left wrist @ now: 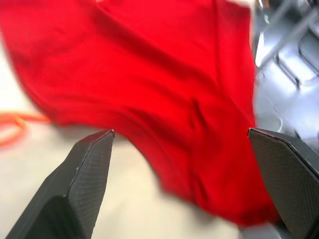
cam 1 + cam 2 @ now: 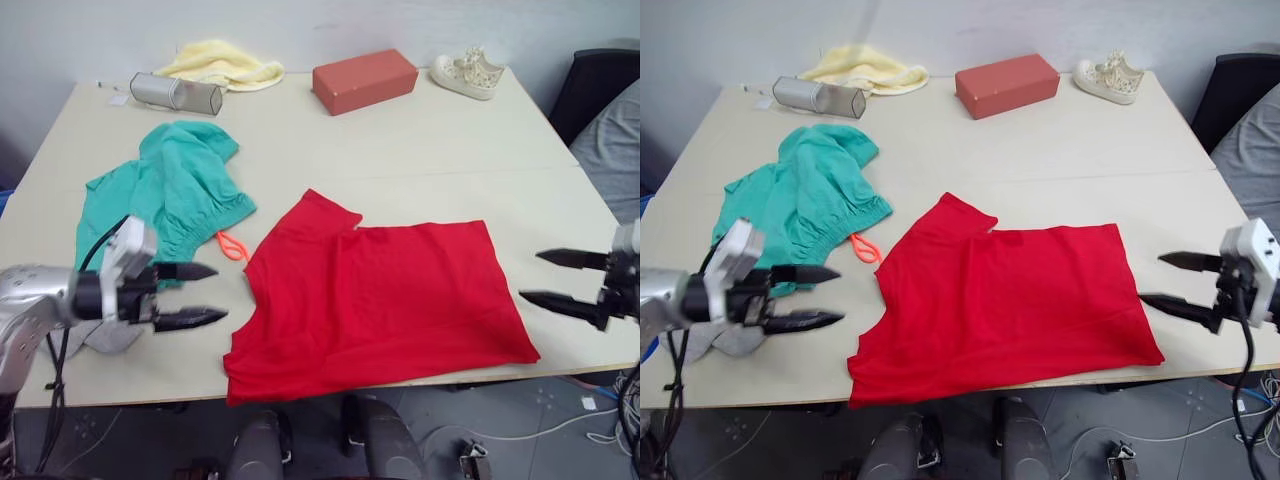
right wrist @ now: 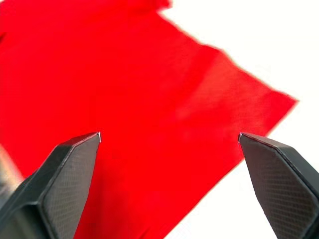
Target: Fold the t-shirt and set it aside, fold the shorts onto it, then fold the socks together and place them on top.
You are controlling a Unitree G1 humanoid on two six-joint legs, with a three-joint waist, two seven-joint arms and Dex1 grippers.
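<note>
Left eye view looks down on a pale surface [image 2: 420,150] with the t-shirt [image 2: 380,295] spread on its near half, folded roughly in half into a broad red rectangle; one sleeve points toward the far side and the near left corner hangs slightly over the surface's front edge. The shorts [image 2: 165,190] lie in a loose teal heap to the left of the t-shirt, only a small gap from its body, with the neon orange drawstring [image 2: 232,245] looping out between the 2 garments. A light grey bundle under the left arm, close to the front edge, looks like the socks [image 2: 105,338], though most of it is hidden. The left gripper [image 2: 195,295] hovers just left of the t-shirt's near left edge, its 2 fingers spread wide apart and holding nothing; in the left wrist view the red cloth lies beyond the parted fingers [image 1: 84,174]. The right gripper [image 2: 560,280] hangs just off the t-shirt's right edge, its fingers likewise wide open and empty, and the right wrist view shows a corner of the red cloth framed between them. Along the far side of the surface sit a pale yellow cloth [image 2: 222,63], a silver mesh cylinder [image 2: 177,93] lying on its side, a red-brown box [image 2: 364,80] and a cream lace-up shoe [image 2: 466,72]. A dark chair [image 2: 600,85] stands past the right edge.
</note>
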